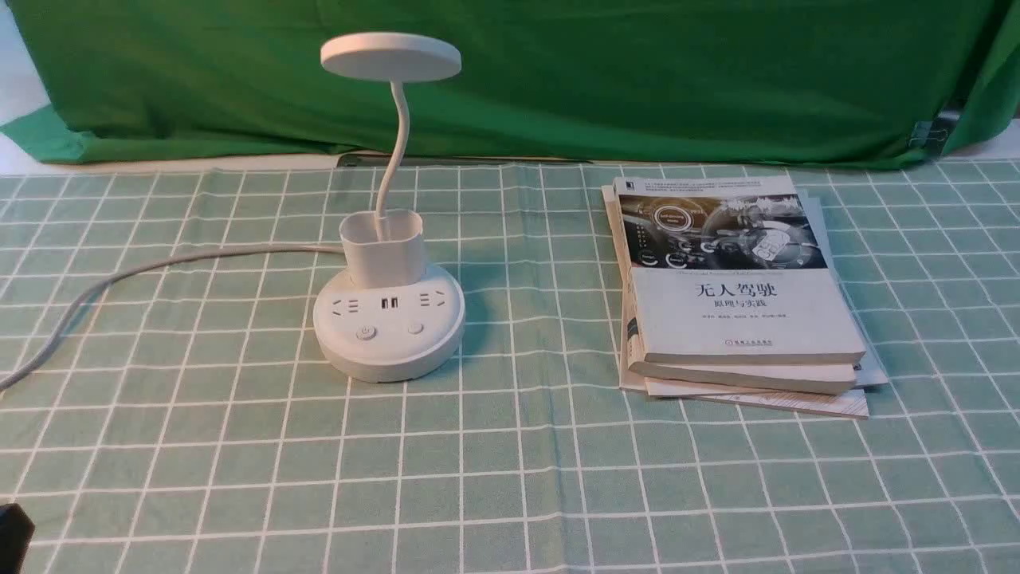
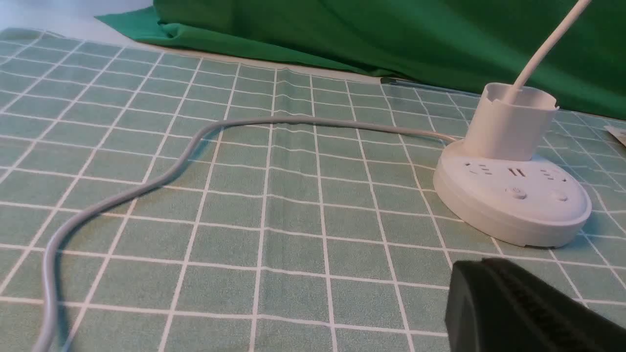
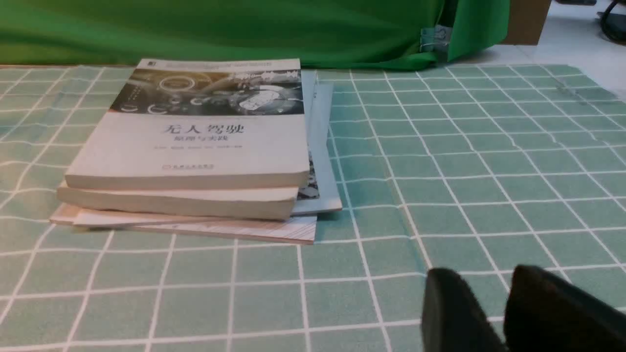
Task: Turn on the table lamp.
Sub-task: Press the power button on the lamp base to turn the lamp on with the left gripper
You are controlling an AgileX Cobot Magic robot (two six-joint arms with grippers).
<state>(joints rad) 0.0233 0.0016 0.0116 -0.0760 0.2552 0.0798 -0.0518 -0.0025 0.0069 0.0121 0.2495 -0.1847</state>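
The white table lamp (image 1: 389,335) stands left of centre on the checked cloth. Its flat disc head (image 1: 390,56) shows no light, and its thin gooseneck rises from the cup-shaped holder (image 1: 382,247). Two round buttons (image 1: 366,332) sit on the front of the base below the sockets. In the left wrist view the lamp base (image 2: 513,200) lies a short way beyond my left gripper (image 2: 479,266), which is shut on nothing. My right gripper (image 3: 485,270) is open and empty over bare cloth, apart from the lamp.
A grey cord (image 1: 159,267) runs from the lamp's back leftward across the cloth. A stack of books (image 1: 741,295) lies right of the lamp, also seen as the book stack (image 3: 195,146) ahead of the right gripper. A green backdrop (image 1: 637,72) closes off the far edge.
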